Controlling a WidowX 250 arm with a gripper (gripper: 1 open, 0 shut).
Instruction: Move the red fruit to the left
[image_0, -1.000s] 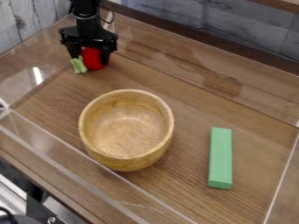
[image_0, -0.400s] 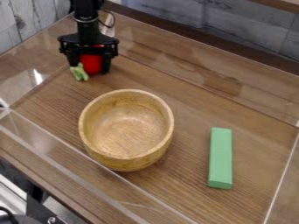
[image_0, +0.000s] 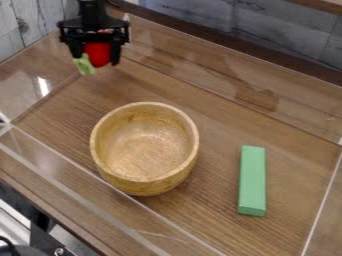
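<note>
The red fruit (image_0: 98, 51) is small, round and bright red, with a green leafy bit hanging at its lower left. It sits between the black fingers of my gripper (image_0: 96, 56) at the far left of the wooden table, raised off the surface. The gripper points straight down and its fingers stand wide on either side of the fruit, gripping it. The fingers hide the fruit's sides.
A large wooden bowl (image_0: 144, 148) stands in the middle of the table. A flat green rectangular block (image_0: 253, 180) lies to its right. Clear plastic walls (image_0: 40, 90) rim the table, and a grey wall runs behind.
The gripper has risen and drawn back towards the far left corner. The red fruit has come up off the table with it.
</note>
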